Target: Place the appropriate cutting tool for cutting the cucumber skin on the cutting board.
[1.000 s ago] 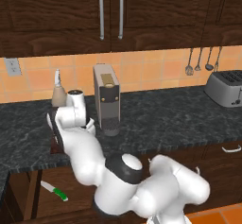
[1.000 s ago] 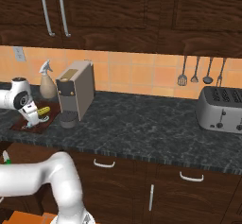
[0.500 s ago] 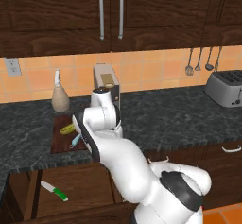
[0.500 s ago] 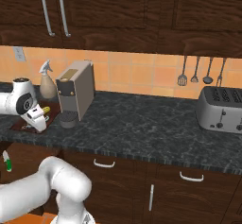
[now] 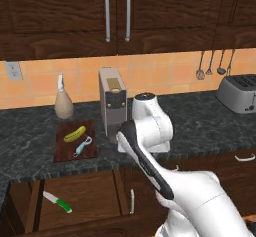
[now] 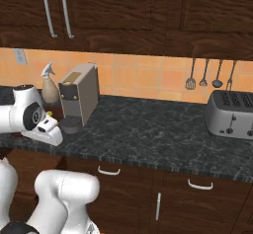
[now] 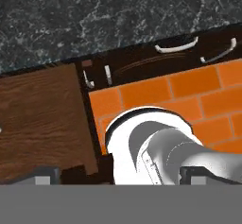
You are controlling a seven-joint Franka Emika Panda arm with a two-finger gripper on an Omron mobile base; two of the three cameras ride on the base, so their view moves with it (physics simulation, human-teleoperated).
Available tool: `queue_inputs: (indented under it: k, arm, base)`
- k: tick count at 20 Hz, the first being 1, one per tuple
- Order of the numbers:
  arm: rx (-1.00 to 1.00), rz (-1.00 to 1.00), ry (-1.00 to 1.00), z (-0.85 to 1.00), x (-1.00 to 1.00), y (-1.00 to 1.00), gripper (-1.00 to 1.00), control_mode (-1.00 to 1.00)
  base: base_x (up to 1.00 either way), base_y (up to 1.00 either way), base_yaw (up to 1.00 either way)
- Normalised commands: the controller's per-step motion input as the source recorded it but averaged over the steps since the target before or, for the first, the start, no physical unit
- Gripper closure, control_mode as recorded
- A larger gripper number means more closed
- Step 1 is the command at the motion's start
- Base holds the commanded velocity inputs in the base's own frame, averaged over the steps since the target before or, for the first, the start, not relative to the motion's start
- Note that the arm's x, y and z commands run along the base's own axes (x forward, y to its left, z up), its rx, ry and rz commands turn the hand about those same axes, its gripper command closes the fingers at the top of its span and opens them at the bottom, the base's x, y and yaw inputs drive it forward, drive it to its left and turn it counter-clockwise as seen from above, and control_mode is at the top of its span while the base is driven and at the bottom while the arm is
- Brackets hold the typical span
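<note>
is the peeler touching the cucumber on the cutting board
Apart. In the left base view the peeler lies on the cutting board below the cucumber, with a strip of bare board showing between them.

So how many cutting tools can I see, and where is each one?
2. The peeler lies on the cutting board beside the cucumber. The green-handled knife lies in the open drawer below the counter. Others may be hidden.

No readable text, labels, brands or numbers in any view. Coffee machine (image 5: pixel 114 102), toaster (image 6: pixel 230 113) and spray bottle (image 5: pixel 63 101) carry no legible markings; the wall outlet (image 5: pixel 13 70), upper left of the left base view, is blank too.
</note>
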Motion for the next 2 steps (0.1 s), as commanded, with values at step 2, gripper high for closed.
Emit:
queue_inputs:
  k: [2]
  arm:
    - [-0.11, 0.27, -0.09, 0.46, -1.0, -0.81, -1.0, -1.0]
  base:
    - [0.0, 0.0, 0.0]
